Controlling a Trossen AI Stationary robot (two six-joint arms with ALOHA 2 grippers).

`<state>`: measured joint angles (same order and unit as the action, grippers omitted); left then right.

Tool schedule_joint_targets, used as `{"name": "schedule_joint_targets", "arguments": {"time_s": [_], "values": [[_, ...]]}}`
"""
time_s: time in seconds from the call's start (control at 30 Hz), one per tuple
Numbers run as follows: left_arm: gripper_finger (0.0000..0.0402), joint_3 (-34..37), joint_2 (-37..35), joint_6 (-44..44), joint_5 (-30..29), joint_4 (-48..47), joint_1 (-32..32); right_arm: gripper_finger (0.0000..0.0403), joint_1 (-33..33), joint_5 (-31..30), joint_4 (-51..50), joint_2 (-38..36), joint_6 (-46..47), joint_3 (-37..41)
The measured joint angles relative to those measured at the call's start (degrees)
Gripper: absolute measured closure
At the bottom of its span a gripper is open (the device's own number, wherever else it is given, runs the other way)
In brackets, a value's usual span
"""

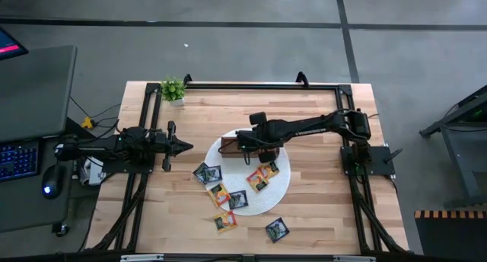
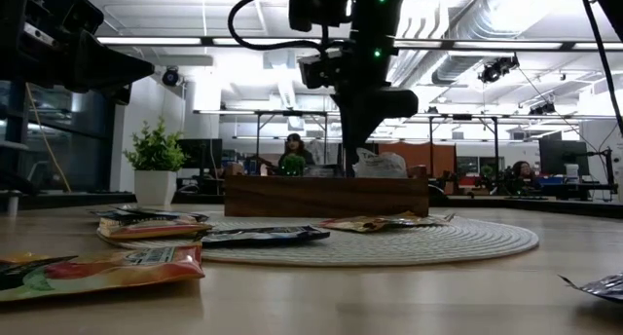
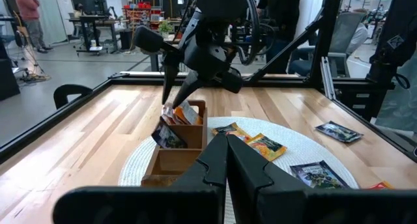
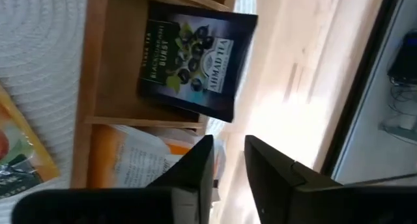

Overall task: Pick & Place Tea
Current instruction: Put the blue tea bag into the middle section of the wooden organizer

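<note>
The right claw (image 4: 228, 160) hangs over the wooden box (image 3: 179, 149), its fingers slightly parted and holding nothing, just above a white-and-orange sachet (image 4: 146, 162) in one compartment; a dark sachet (image 4: 195, 58) leans in the next. Several sachets (image 1: 257, 178) lie loose on the round mat (image 1: 281, 187) and the counter (image 1: 327, 216), awaiting pickup. The left claw (image 3: 227, 160) waits closed, well aside.

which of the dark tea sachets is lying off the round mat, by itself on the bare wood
The dark sachet nearest the table's front edge, past the white round mat. It lies alone on bare wood, while the other dark ones rest on the mat or overlap its rim.
</note>
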<state>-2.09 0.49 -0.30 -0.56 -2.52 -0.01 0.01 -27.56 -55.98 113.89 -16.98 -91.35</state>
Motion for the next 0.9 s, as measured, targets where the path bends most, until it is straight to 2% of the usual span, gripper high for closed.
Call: {"name": "schedule_joint_targets", "arguments": {"time_s": [0.23, 0.37, 0.5, 0.63, 0.9], "values": [[0.0401, 0.0, 0.0, 0.0, 0.0, 0.0, 0.0, 0.0295, 0.0, -3.7, -0.5, -0.9, -1.3, -3.9], [0.0401, 0.0, 0.0, 0.0, 0.0, 0.0, 0.0, 0.0293, 0.4, -0.8, -6.1, -1.8, 3.7, -8.3], [0.0401, 0.0, 0.0, 0.0, 0.0, 0.0, 0.0, 0.0292, 1.6, 6.6, -15.2, -3.2, 17.3, -11.5], [0.0401, 0.0, 0.0, 0.0, 0.0, 0.0, 0.0, 0.0292, 3.8, 12.2, -22.5, -6.9, 32.7, -10.0], [0.0401, 0.0, 0.0, 0.0, 0.0, 0.0, 0.0, 0.0292, 12.9, 18.7, -22.9, -20.6, 61.0, 7.1]]}}
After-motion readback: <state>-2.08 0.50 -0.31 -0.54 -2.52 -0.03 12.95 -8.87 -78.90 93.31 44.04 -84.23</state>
